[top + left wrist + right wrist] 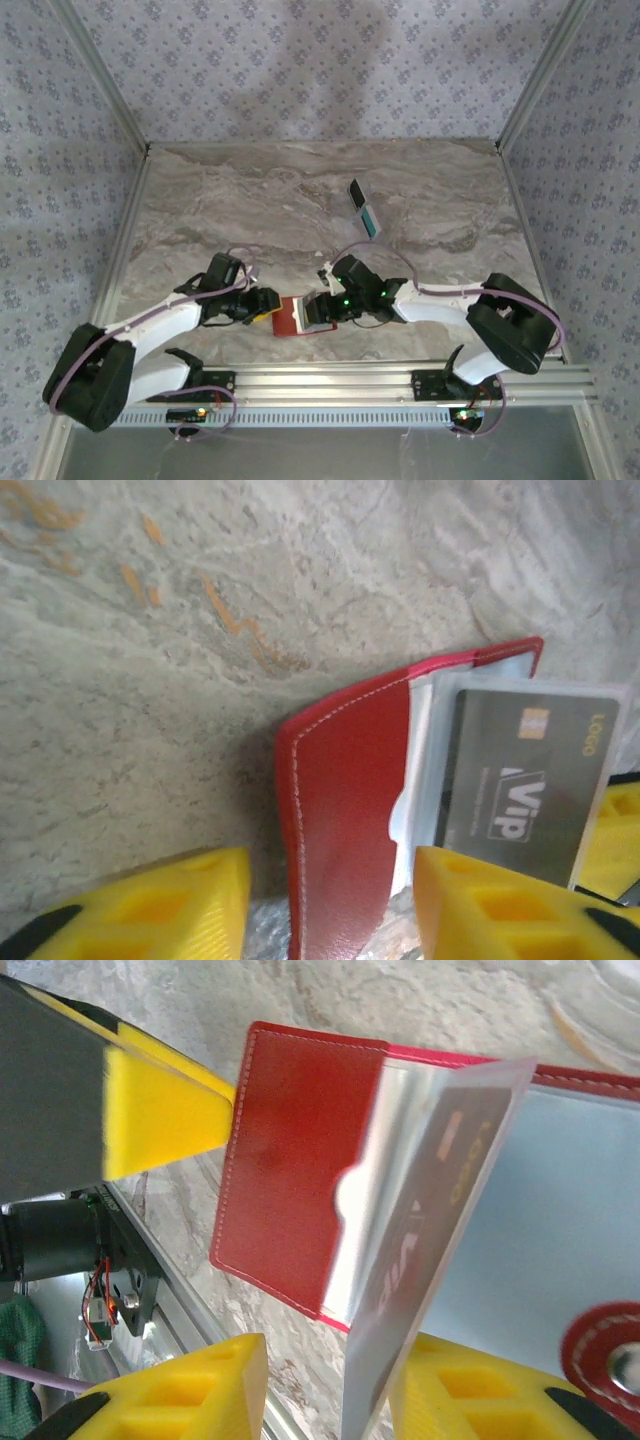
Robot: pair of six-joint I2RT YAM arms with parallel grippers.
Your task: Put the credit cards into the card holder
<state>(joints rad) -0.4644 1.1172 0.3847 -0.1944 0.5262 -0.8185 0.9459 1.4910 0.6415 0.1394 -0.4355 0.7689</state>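
Found the card holder lying open on the table, near the front edge, between the 2 grippers. Inside its clear sleeve can see 1 dark credit card with "VIP" lettering, seated nearly to full depth. So judging 1 card as done. Left to put in: a dark card with a pale part and a teal-blue card, lying end to end far back on the table, well apart from the holder. Cannot make out any yellow card. About the left gripper: standing with jaws apart on either side of the red flap, a gap showing on 1 side, so gripping nothing. About the right gripper: straddling the raised sleeve, but cannot tell whether pinching it or only standing beside it. Probably needing next a reach to the far cards.
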